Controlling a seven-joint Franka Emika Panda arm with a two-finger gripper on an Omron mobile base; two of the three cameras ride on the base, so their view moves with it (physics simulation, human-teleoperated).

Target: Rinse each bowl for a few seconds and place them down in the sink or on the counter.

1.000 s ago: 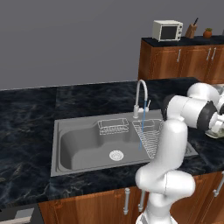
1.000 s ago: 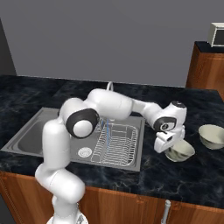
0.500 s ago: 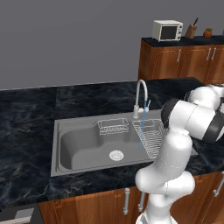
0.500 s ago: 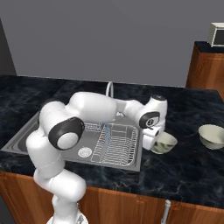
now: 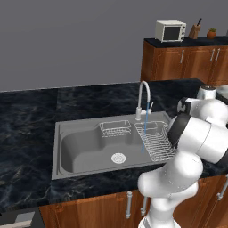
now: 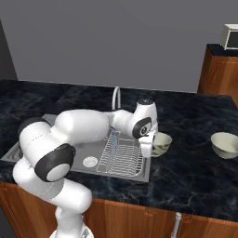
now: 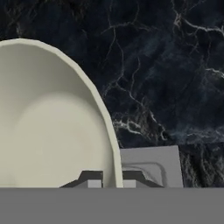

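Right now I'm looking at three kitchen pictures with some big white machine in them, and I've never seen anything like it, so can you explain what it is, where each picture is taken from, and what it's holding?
The white machine is a robot arm on a driving base, in a computer-rendered kitchen. Two pictures come from cameras on that base, behind the arm to its left and right, looking over a black marble counter with a steel sink; a thin stream of water runs from the faucet. The third comes from a camera on the arm's hand, looking along its pincer. The pincer is shut on the rim of a small cream bowl, held just right of the sink, one fingertip inside the rim and one outside. A second bowl sits on the counter further right. A microwave stands on a taller cabinet behind.
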